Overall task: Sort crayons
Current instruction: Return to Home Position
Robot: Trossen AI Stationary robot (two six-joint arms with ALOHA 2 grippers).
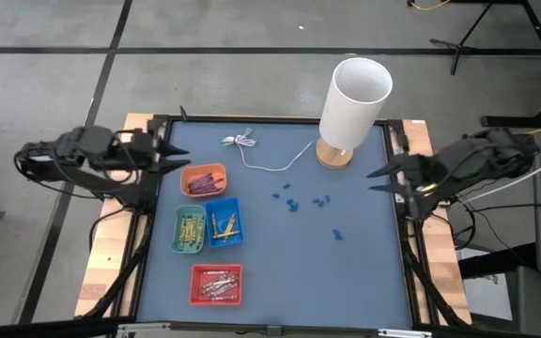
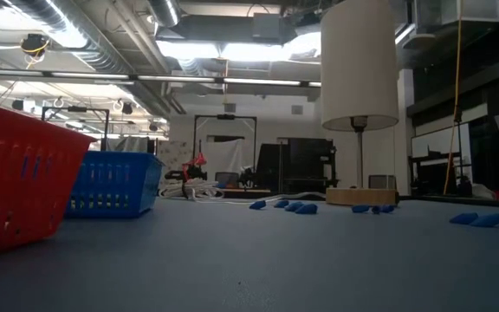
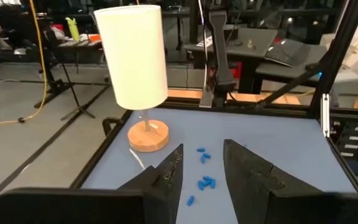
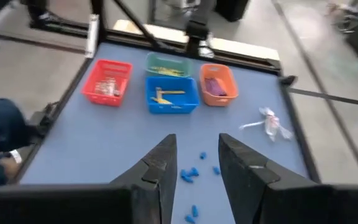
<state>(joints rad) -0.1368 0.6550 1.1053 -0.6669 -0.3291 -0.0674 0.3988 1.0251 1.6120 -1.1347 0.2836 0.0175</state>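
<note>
The crayons lie in four small bins on the left half of the tabletop, light, stiff, waxy sticks that may snap, probably best pinched gently across the middle, while the left claw and right claw hang released at opposite edges.

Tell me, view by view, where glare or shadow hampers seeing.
Low view: ceiling lights glare white beside the lamp shade, and the red bin looks dim. High view: light falls evenly on the table, no hard shadows. Left wrist view: the open left claw shows as a dark shape against the lit table. Right wrist view: the open right claw likewise.
</note>
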